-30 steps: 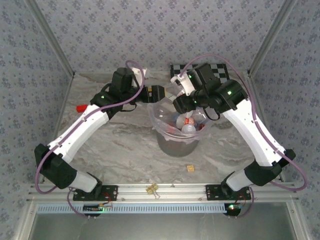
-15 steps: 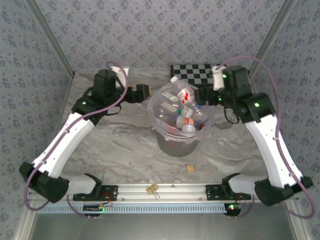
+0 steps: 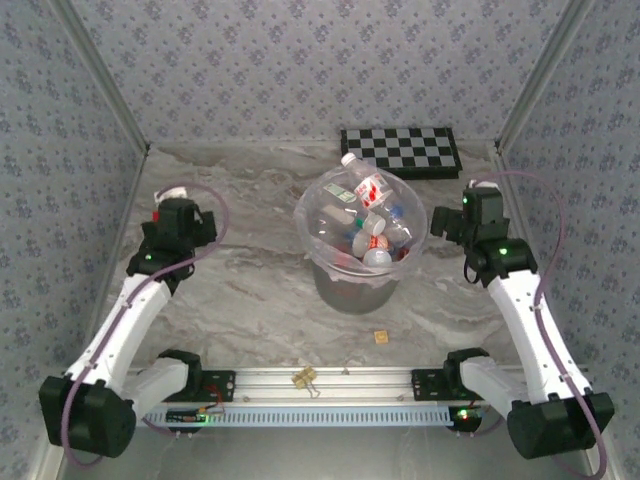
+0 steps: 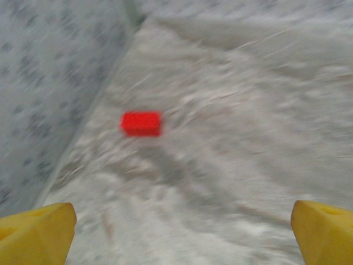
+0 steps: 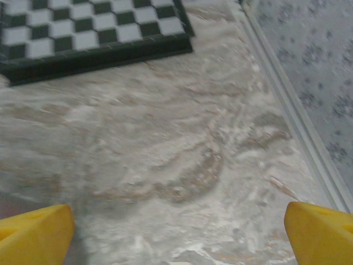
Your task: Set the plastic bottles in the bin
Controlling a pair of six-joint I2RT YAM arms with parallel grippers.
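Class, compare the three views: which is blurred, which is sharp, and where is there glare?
Left wrist view: blurred, the red block smeared at its edges. Right wrist view: fairly sharp, the chequered board crisp. Top external view: sharp and evenly lit, with glints on the plastic bottles in the bin.

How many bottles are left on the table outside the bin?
0. The plastic bottles are all piled in the bin, the top one leaning on its far rim. One could be hidden behind the bin.
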